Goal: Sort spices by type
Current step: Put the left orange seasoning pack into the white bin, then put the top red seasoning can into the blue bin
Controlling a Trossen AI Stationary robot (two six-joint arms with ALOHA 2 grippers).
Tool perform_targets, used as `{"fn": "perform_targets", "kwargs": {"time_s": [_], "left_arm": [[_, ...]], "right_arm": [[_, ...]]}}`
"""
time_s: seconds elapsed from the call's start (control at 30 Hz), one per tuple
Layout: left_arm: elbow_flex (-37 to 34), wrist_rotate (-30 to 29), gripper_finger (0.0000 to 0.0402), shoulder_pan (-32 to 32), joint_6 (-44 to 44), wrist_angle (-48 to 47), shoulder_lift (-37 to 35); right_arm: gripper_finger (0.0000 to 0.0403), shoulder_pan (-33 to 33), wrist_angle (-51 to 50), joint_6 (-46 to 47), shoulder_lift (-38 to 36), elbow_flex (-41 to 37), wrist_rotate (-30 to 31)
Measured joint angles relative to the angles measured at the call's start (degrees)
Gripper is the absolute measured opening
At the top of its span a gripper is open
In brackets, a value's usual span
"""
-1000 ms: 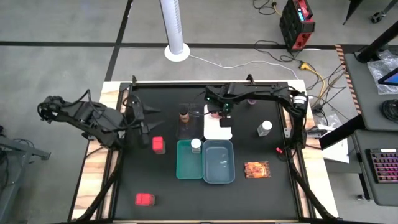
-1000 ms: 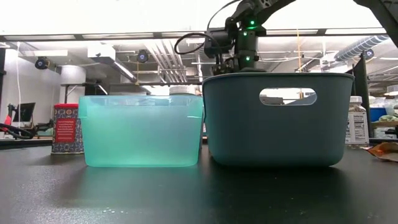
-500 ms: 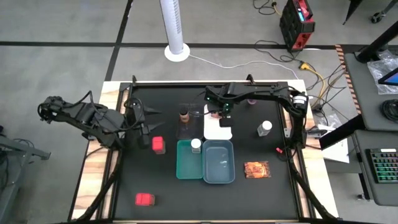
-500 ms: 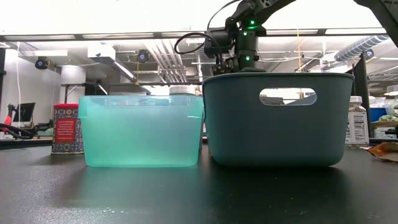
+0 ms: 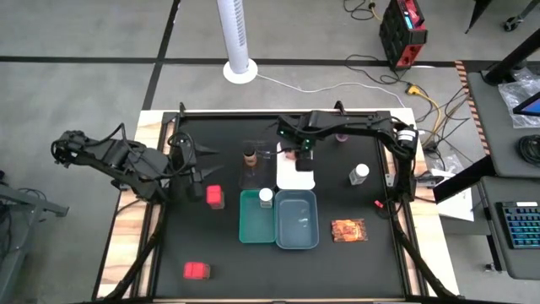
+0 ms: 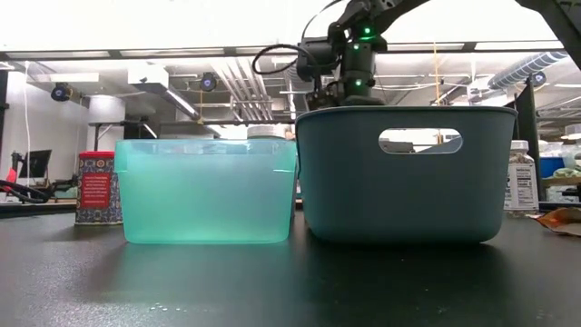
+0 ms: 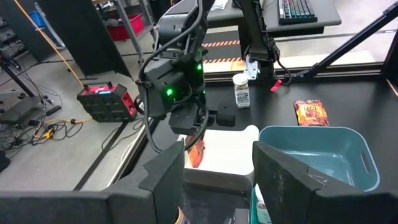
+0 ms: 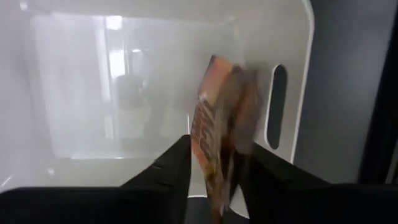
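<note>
Counter point(image 5: 228, 245): black, with open room at 6 o'clock. White tray point(image 5: 297, 176) sits at centre, touching the grey-blue tray point(image 5: 296, 221) at its 6 o'clock edge; the teal tray point(image 5: 256, 218) adjoins that at 9 o'clock.

Packet point(image 8: 221, 155): opaque, printed orange-red, hanging over the white tray near its slotted wall, between the right gripper point(image 8: 214, 171) jaws; jaws slightly parted.

Left gripper point(image 5: 196, 173) waits at 9 o'clock, jaws part open, beside a red box point(image 5: 215, 196).

Matte black arms, green wrist LED, looping black cables.
</note>
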Motion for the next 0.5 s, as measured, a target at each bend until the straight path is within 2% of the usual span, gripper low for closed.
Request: {"fn": "perform_targets", "kwargs": {"time_s": [0.27, 0.5], "left_arm": [[-0.07, 0.00, 0.0173, 0.01, -0.01, -0.02, 0.00], [-0.11, 0.00, 0.0173, 0.01, -0.02, -0.04, 0.00]], "right_arm": [[0.0183, 0.00, -0.83, 0.00, -0.17, 3.38, -0.01], [0.0211, 0.00, -4.28, -1.09, -0.20, 7.43, 0.09]]}}
